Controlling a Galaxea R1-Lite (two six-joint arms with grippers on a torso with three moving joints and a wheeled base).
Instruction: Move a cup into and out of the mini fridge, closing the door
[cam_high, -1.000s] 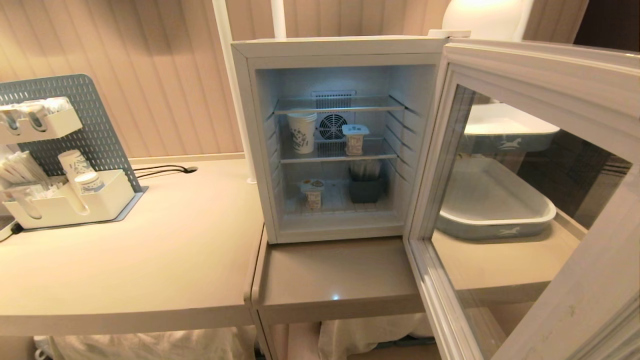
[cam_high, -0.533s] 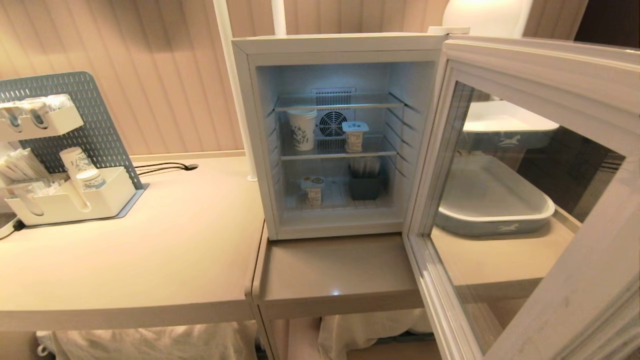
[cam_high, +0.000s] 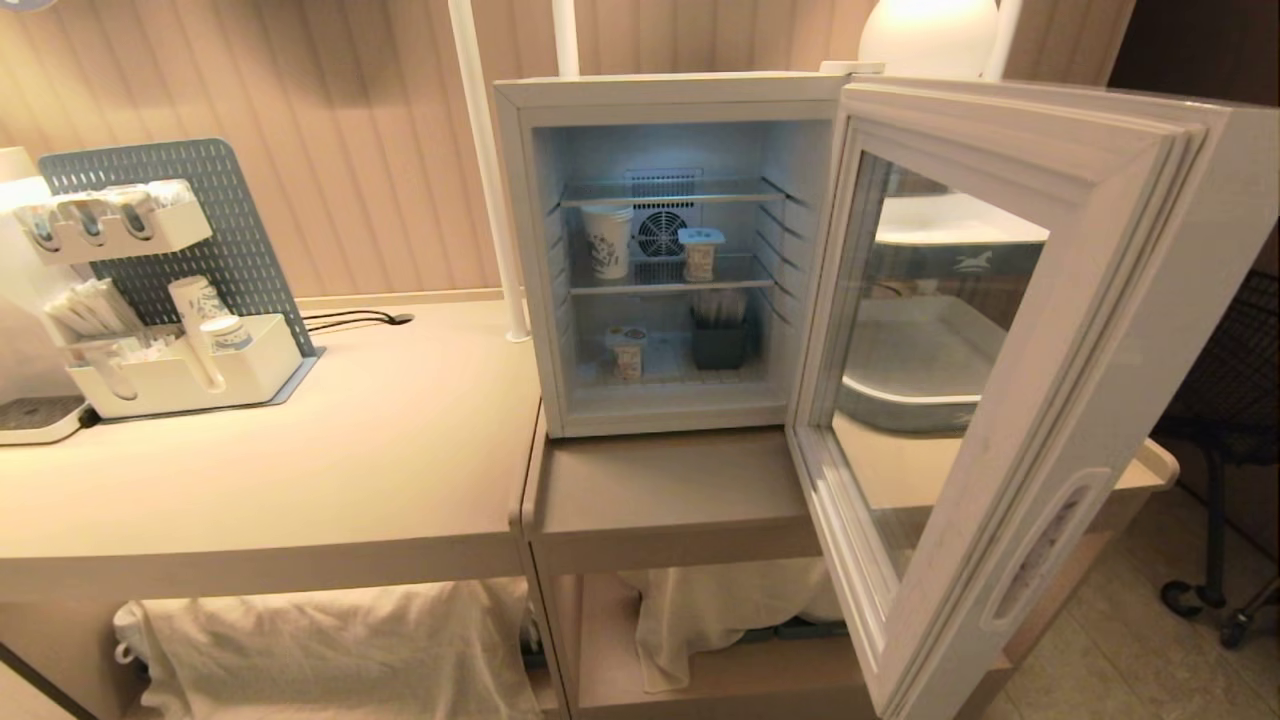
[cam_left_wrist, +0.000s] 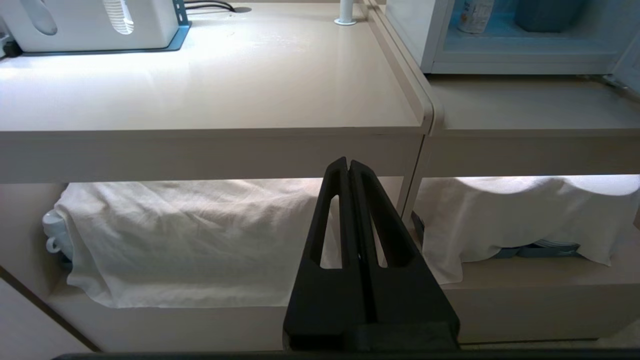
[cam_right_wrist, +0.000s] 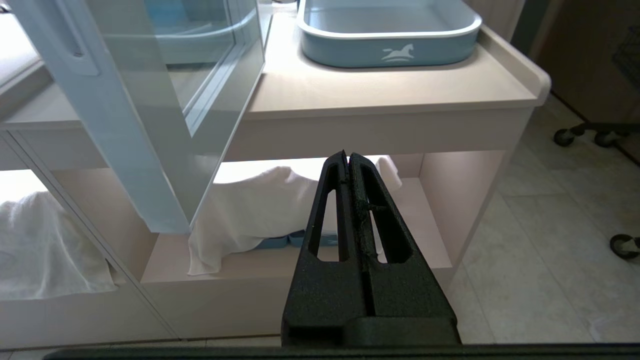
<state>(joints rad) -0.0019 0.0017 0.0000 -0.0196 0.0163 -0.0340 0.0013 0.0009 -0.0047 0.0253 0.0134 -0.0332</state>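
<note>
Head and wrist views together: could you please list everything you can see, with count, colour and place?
mini fridge: one, white, on the lower counter, lit inside.
door: one, pale frame with glass, swung open to the right.
cup: two small white tubs; one on the middle shelf, the other on the fridge floor.
paper cup: one, white patterned, middle shelf, left of the tub.
dark holder: one, fridge floor, right.
pegboard organiser: one, grey-blue with white bins, counter's left.
trays: two, blue, stacked behind the door.
white cloths: two, under the counters.
left claw: black, shut, low before the counter.
right claw: black, shut, near the door.
</note>
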